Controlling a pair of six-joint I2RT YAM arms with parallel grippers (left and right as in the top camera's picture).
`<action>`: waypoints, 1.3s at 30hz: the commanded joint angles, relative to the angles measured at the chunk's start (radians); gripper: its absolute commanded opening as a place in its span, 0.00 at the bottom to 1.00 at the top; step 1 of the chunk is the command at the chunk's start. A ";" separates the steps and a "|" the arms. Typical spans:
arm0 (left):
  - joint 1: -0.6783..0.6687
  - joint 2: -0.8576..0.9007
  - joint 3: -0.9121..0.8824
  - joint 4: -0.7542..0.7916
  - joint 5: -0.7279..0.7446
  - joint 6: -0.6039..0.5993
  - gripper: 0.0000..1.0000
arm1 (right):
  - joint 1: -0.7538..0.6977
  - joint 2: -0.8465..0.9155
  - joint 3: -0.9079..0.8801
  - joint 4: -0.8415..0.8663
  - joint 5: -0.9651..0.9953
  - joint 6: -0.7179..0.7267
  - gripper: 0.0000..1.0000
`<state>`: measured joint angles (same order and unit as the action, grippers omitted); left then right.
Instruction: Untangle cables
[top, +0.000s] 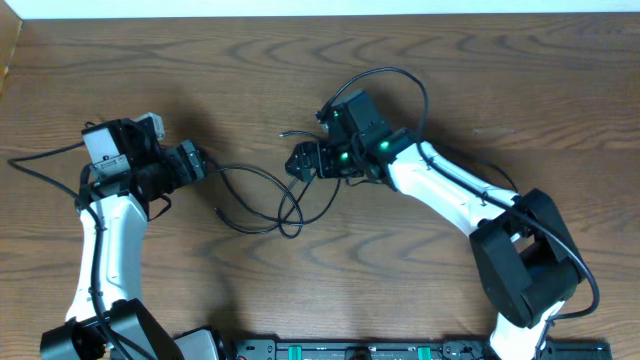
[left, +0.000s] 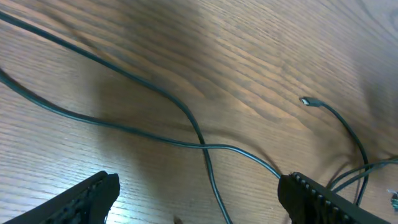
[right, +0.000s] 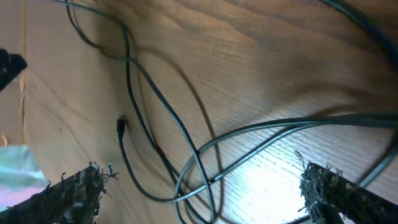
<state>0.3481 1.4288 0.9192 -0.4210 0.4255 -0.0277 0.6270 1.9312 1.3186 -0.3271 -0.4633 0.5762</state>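
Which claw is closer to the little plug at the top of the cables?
Right. The right claw sits just below the plug; the left claw is farther off, down to its left.

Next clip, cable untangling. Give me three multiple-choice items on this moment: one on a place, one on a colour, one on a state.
1. Where do the cables lie?
A. on the table, between the left tool and the right tool
B. draped over a chair
C. inside a box

2. What colour are the cables in view?
A. red
B. black
C. yellow

3. How does the left tool stand?
A. shut on a plug
B. open, holding nothing
C. out of view

Key:
1 A: the overhead view shows the loops on bare wood between the two tools.
2 B: every cord seen is dark.
3 B: the left wrist view shows it gaping, with the cable lying loose on the wood below.
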 joint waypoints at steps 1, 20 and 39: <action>-0.007 0.002 -0.021 -0.024 0.011 0.016 0.87 | 0.043 0.013 0.001 0.010 0.074 0.083 0.99; -0.007 0.002 -0.031 -0.046 0.011 0.016 0.87 | 0.063 0.074 0.001 -0.018 0.296 0.153 0.81; -0.007 0.002 -0.031 -0.045 0.011 0.016 0.87 | 0.055 0.153 0.001 -0.020 0.427 0.193 0.68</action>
<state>0.3431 1.4288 0.9020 -0.4644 0.4252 -0.0250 0.6895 2.0369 1.3186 -0.3454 -0.0547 0.7574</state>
